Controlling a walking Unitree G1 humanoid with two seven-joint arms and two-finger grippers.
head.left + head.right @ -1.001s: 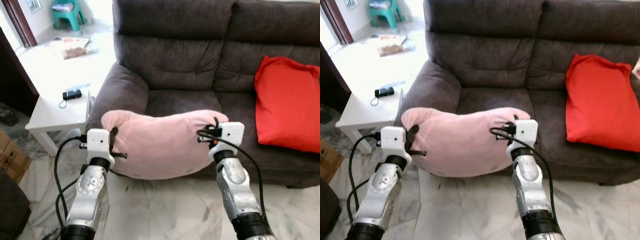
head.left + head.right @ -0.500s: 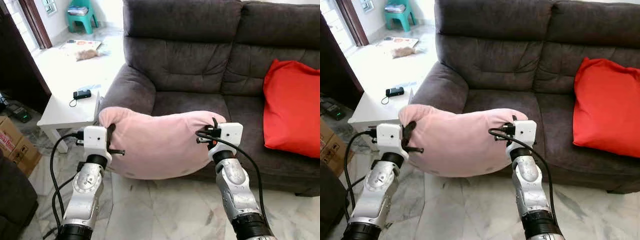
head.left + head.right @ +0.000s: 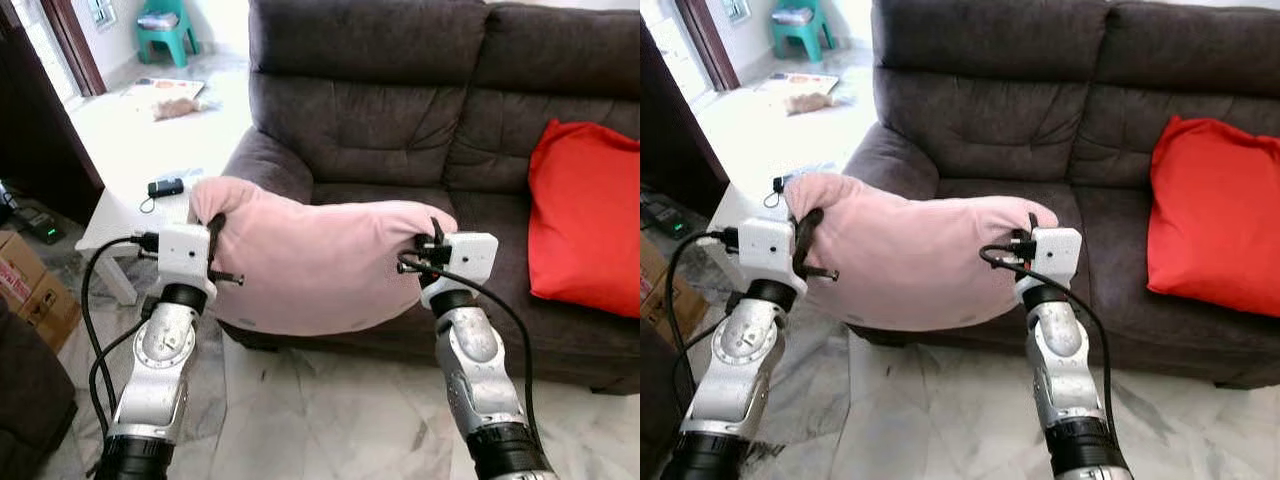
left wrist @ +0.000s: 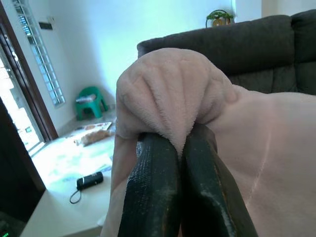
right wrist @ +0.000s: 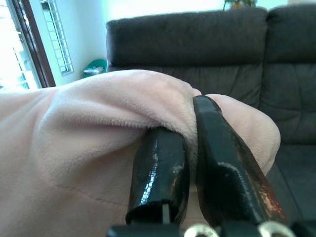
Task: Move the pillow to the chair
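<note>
Pink pillow (image 3: 320, 265): soft matt fleece, fine nap, bunching where left gripper (image 4: 180, 143) and right gripper (image 5: 190, 131) are pinching its two ends. Fingers (image 5: 224, 173): glossy black, scuffed. Arms: brushed silver metal. Beyond grippers, sofa (image 3: 400, 90): dark matt suede-like cloth. Below grippers, floor (image 3: 320, 410): polished marble, reflecting light.

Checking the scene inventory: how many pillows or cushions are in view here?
2. A pink pillow hangs in front of the sofa, pinched by the left gripper and right gripper. A red cushion leans on the sofa's right seat.
</note>
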